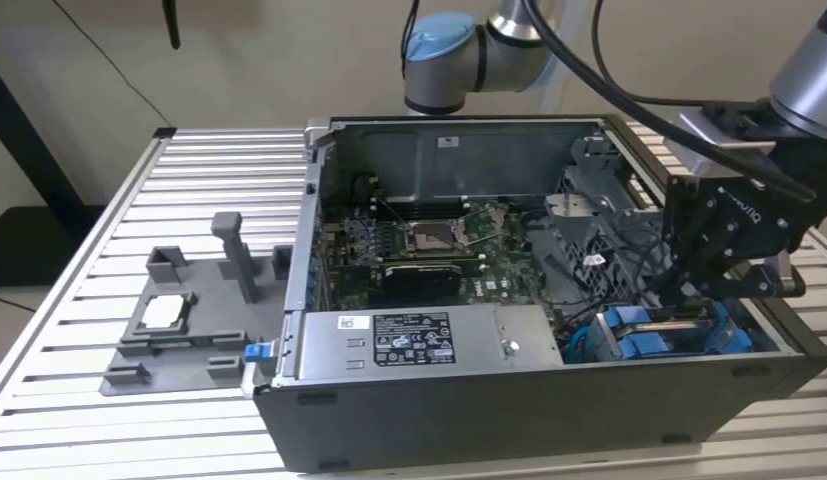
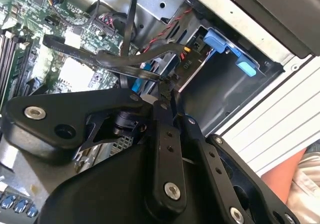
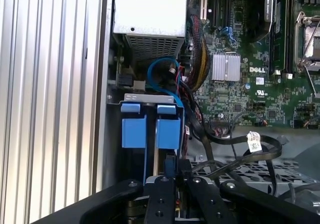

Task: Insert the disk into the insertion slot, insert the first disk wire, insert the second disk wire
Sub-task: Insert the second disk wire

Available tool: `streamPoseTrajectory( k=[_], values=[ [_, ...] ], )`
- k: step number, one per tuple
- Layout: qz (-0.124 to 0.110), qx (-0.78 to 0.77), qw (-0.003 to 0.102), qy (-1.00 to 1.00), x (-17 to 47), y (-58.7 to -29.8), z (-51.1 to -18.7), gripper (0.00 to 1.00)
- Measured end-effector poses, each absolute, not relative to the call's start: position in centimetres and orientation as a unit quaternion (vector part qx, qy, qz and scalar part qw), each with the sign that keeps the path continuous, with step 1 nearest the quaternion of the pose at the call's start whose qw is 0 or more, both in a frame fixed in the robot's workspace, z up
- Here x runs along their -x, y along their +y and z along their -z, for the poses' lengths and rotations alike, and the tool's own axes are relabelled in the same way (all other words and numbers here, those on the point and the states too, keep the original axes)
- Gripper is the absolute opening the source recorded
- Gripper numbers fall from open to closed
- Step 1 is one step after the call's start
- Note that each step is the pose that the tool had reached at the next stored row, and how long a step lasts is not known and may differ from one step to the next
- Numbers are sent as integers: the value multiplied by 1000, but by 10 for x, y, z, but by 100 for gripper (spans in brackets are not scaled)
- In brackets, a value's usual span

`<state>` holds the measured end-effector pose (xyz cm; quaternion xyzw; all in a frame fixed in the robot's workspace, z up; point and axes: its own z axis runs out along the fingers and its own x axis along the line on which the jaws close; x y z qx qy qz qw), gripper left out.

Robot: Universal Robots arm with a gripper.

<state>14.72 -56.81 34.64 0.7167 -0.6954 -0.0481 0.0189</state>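
The disk [image 3: 167, 131], in its bright blue carrier [image 1: 653, 338], sits inside the insertion slot [image 3: 150, 98], a grey-blue cage at the case corner on the exterior view's right. My gripper [image 1: 687, 300] hangs directly over that cage. In both wrist views its fingers [image 2: 167, 134] stand close together, pinching the dark connector end of a flat black disk wire [image 2: 125, 64] just above the disk's edge [image 2: 186, 64]. A second black wire [image 3: 235, 139] with a white tag loops loose beside the cage.
A silver labelled power-supply box [image 1: 413, 345] fills the case front. The green motherboard [image 1: 427, 250] lies behind it. Red-black and blue cables [image 3: 165, 72] crowd the bay. A grey fixture [image 1: 186, 320] stands on the slatted table [image 1: 93, 250] at the exterior view's left.
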Motion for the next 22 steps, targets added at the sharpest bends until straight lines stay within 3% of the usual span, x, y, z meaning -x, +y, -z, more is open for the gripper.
streamPoseTrajectory(
  k=[22],
  values=[
    [49, -708, 18, -704, -149, -570, -337, 16]
  ],
)
